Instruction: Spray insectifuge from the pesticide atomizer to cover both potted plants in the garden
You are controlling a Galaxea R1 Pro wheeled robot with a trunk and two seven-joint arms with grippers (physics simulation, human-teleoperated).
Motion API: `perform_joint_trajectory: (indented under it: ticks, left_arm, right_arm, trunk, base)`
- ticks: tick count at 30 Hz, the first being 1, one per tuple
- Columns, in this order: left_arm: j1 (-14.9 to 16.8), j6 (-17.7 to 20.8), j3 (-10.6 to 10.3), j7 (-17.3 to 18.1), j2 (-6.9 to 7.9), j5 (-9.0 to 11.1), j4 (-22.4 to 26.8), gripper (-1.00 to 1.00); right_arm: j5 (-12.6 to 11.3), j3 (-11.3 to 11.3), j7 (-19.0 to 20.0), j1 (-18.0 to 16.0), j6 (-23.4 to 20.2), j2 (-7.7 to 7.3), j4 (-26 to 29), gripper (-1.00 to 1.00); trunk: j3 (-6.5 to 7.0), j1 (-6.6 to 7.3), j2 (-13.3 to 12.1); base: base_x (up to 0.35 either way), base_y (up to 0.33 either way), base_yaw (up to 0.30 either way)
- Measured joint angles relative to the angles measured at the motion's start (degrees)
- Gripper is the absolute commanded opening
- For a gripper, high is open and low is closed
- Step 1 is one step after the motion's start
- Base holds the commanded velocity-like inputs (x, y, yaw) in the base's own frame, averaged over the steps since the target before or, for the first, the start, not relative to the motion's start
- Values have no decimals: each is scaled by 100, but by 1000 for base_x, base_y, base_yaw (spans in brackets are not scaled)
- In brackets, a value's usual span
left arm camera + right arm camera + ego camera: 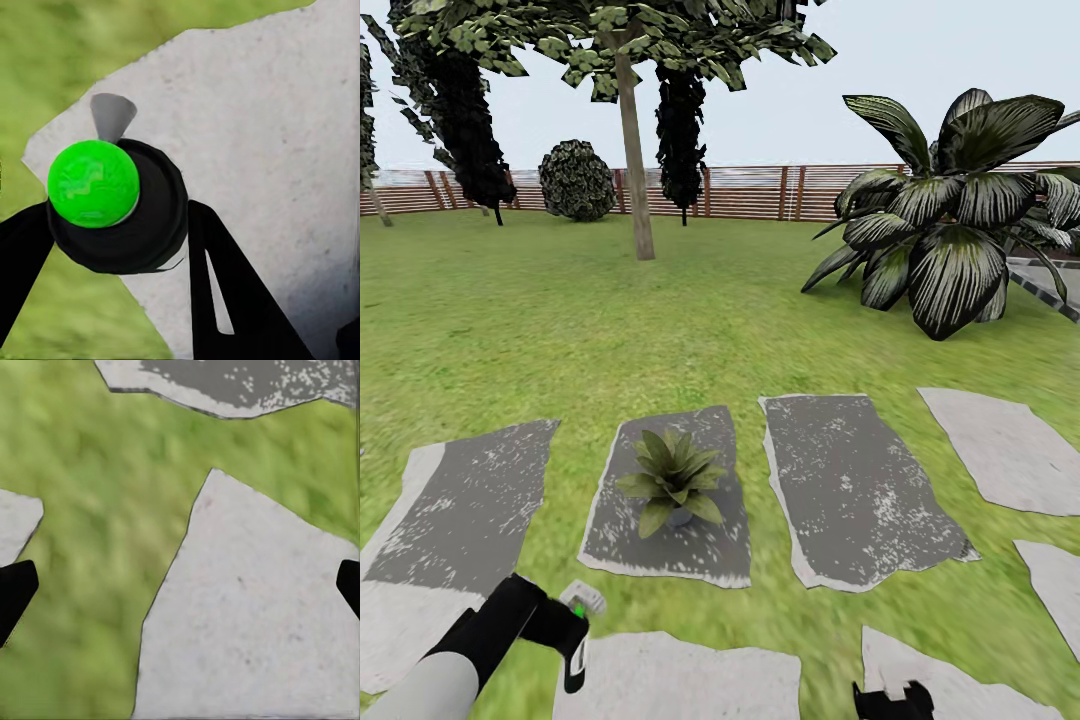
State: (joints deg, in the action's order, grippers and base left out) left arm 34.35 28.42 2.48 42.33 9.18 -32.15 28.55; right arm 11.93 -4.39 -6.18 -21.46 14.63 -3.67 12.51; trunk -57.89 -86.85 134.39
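At the upper left of the head view we are seeing dark trees (460, 110) and a round bush (577, 180) before the wooden fence (750, 192). At the lower left, our left gripper (574, 640) is reaching out over the lawn (560, 330), clamping the pesticide atomizer (112, 202), whose top is showing green. Just beyond, at lower center, a potted plant (674, 478) is sitting on a grey slab (670, 540). Nothing is blocking it. A huge striped-leaf plant (950, 220) is filling the upper right. At the bottom right, our right gripper (893, 700) is hanging with its jaws spread.
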Motion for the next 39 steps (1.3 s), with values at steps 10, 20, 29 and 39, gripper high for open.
perform_joint_trajectory:
  ticks: [10,20,29,39]
  left_arm:
    - [108,596,-9,-6,9,11,340,-100]
    - [117,605,-12,-6,23,8,371,-100]
    - [137,515,-18,46,50,28,375,-100]
    - [149,561,-20,48,51,26,371,-100]
  right_arm:
    - [-195,8,-5,14,10,12,-11,100]
    - [-192,8,-7,17,2,20,-19,100]
    - [-181,9,-14,67,409,30,-39,100]
    - [-171,16,2,67,441,13,-23,100]
  trunk:
    - [0,0,0]
    - [0,3,0]
    - [0,0,0]
    - [0,2,0]
  base:
    - [1,0,0]
    - [251,39,0]
    - [99,7,0]
    - [77,0,0]
